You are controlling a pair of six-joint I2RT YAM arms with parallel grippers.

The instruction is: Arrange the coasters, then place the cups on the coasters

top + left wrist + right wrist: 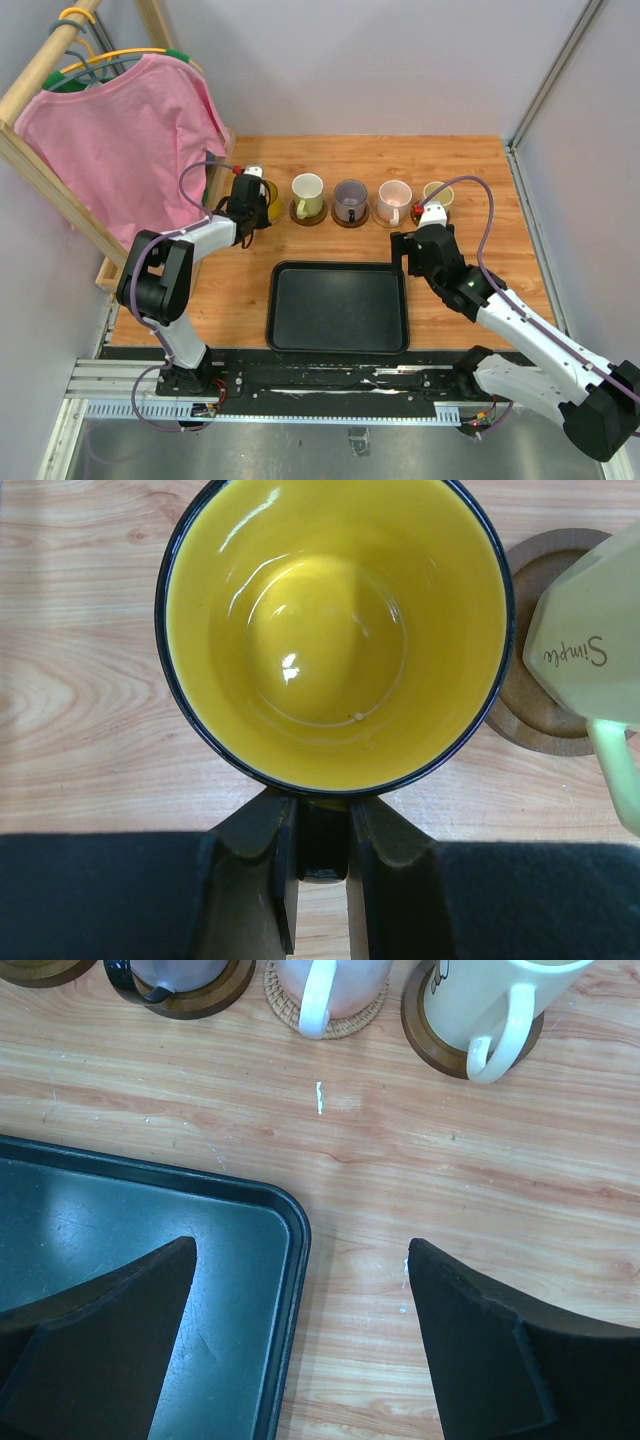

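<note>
My left gripper (325,825) is shut on the dark handle of the bright yellow cup (335,630), which stands at the left end of the row (270,200); whatever lies under it is hidden. Beside it the pale green cup (590,630) sits on a dark brown coaster (535,705). Further right, the greyish purple cup (350,198), the pale pink cup (393,199) and the cream-white cup (480,995) each stand on a coaster: dark brown (215,1000), cork (350,1022), dark brown (425,1035). My right gripper (300,1250) hangs open and empty over the tray's far right corner.
The black rectangular tray (338,306) lies empty near the front. A wooden rack with a pink shirt (120,140) stands at the left, close behind my left arm. Grey walls close in the table at the back and right.
</note>
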